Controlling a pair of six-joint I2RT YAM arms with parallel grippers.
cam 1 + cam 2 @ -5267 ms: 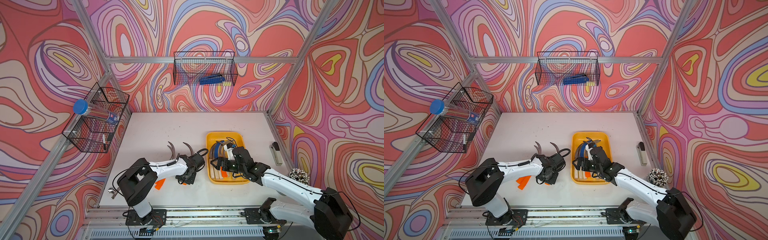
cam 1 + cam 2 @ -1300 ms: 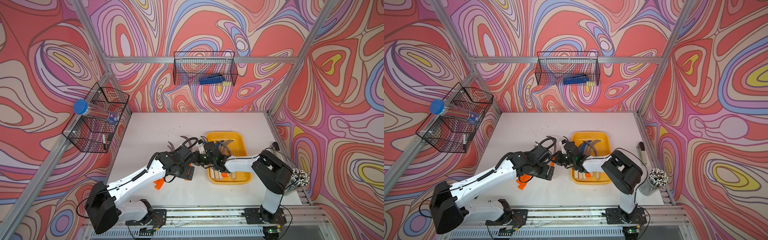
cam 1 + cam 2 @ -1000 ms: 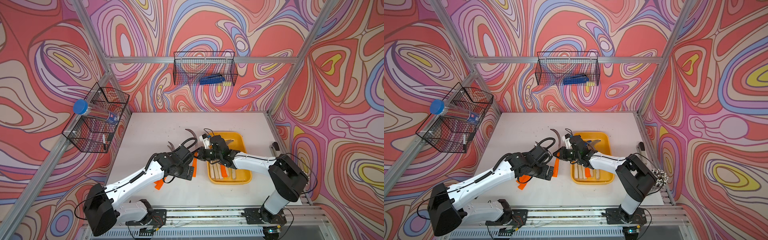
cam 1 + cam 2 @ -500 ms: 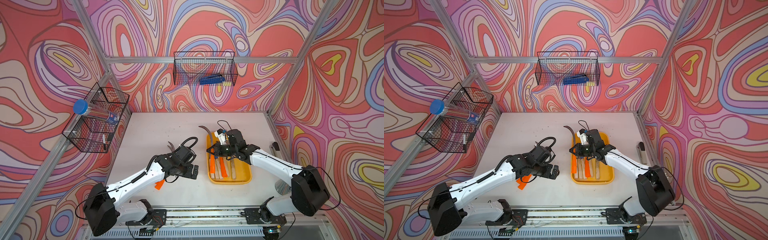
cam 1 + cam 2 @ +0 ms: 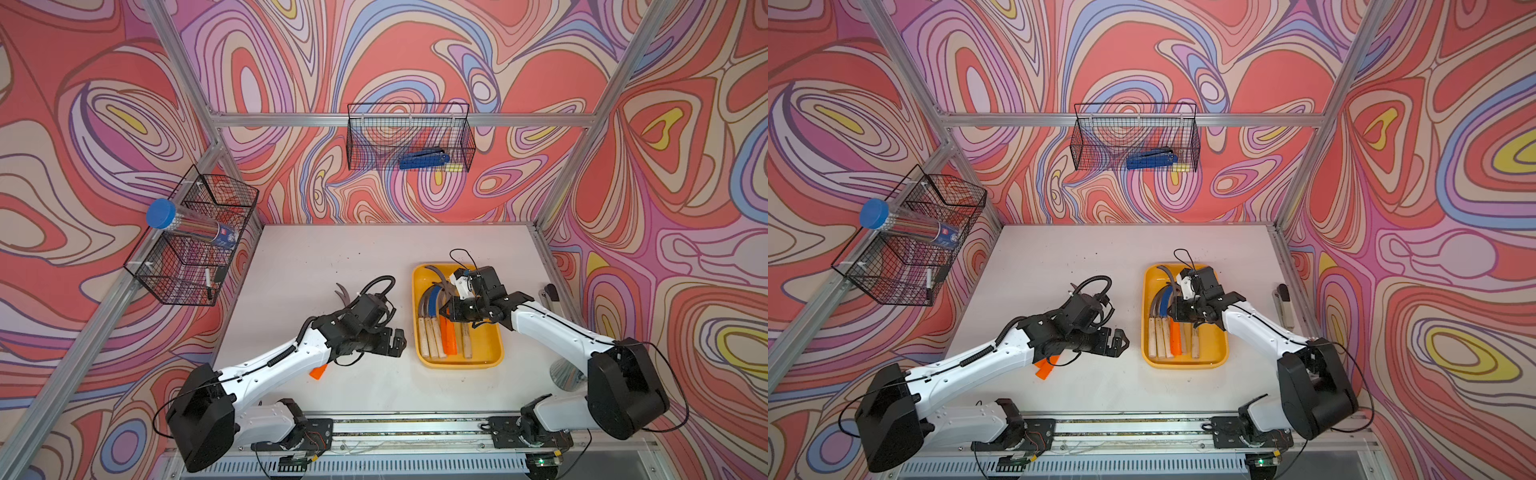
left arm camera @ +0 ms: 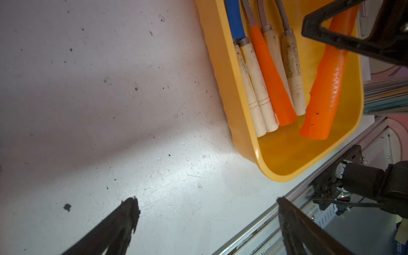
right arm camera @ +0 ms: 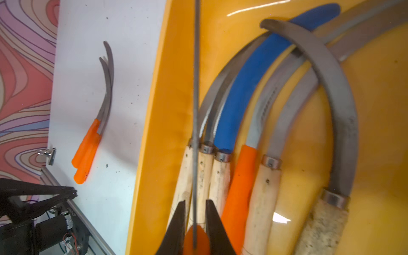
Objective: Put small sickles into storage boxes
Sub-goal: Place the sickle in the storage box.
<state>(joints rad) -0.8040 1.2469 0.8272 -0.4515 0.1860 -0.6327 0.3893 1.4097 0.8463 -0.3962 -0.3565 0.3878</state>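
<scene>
The right hand [image 5: 449, 318], pinching an orange-handled sickle [image 6: 326, 88], has moved inward over the yellow tray [image 5: 459, 366]. The sickle's handle now hangs below the hand. The left hand [image 5: 398, 343] is now spread and empty.

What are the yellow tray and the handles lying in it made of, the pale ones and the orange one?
Yellow tray: likely plastic, glossy, bright highlights on a rounded moulded wall. Pale handles: apparently wood, matte, scuffed and stained, with metal collars. Orange handle: probably plastic, smooth and uniformly coloured.
</scene>
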